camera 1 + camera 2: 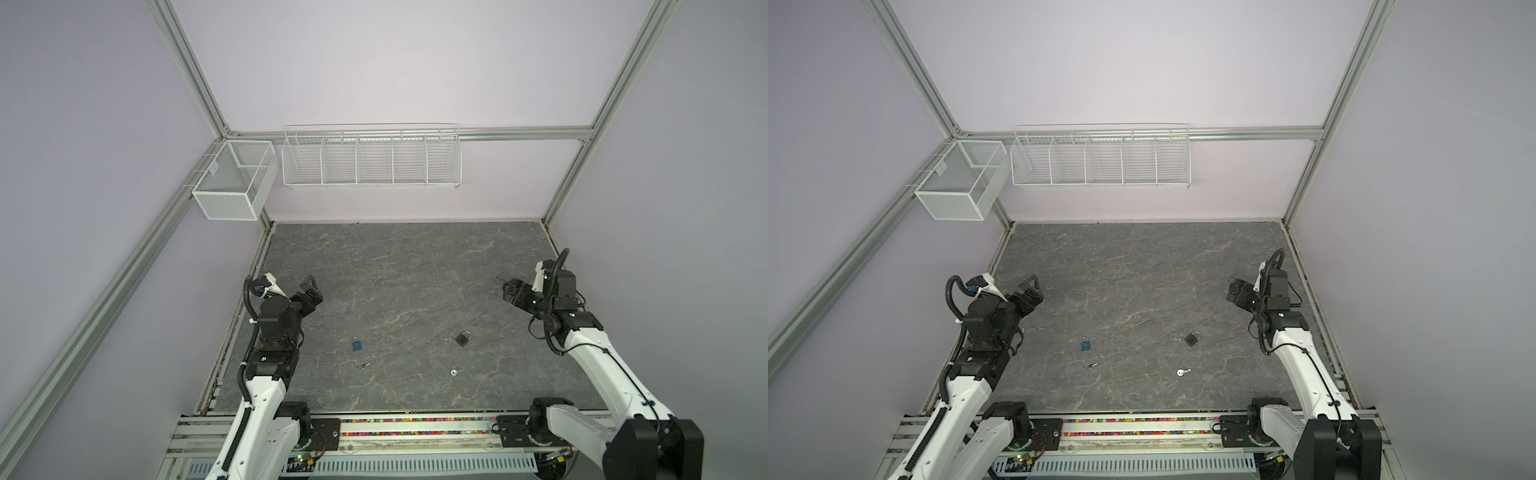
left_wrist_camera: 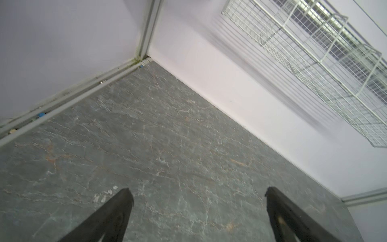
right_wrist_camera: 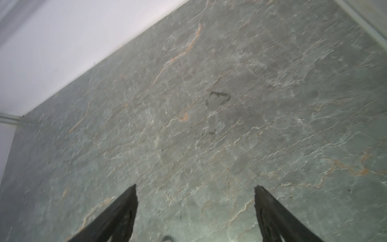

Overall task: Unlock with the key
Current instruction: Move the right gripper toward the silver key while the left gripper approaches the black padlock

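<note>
Two robot arms hover over a grey marbled table (image 1: pixel 395 270), both empty-handed. The left gripper (image 1: pixel 311 291) hangs above the table's left edge with its jaws spread wide. In its wrist view the two black fingers (image 2: pixel 113 215) stand far apart, with only bare stone between them. The right gripper (image 1: pixel 508 291), above the right edge, is parted almost as widely. Its fingers (image 3: pixel 278 218) touch nothing and frame empty tabletop.

Four small items lie between the arms, nearer the table's front edge than the back. There are two padlocks and two keys. A blue padlock (image 1: pixel 356 344) lies left of the middle, and a dark padlock (image 1: pixel 463 338) lies right of it, well apart from the first. Both top views show their shackles seated in the bodies. A small key (image 1: pixel 364 366) rests just in front of the blue padlock, toward the front edge. A silver key (image 1: pixel 454 372) lies in front of the dark padlock, near but not touching it. Both grippers are well clear of all four.

Two white baskets hang on the walls. A five-compartment wire rack (image 1: pixel 371 158) hangs on the back wall, and a mesh basket (image 1: pixel 232 183) on the left wall by the far left corner.
</note>
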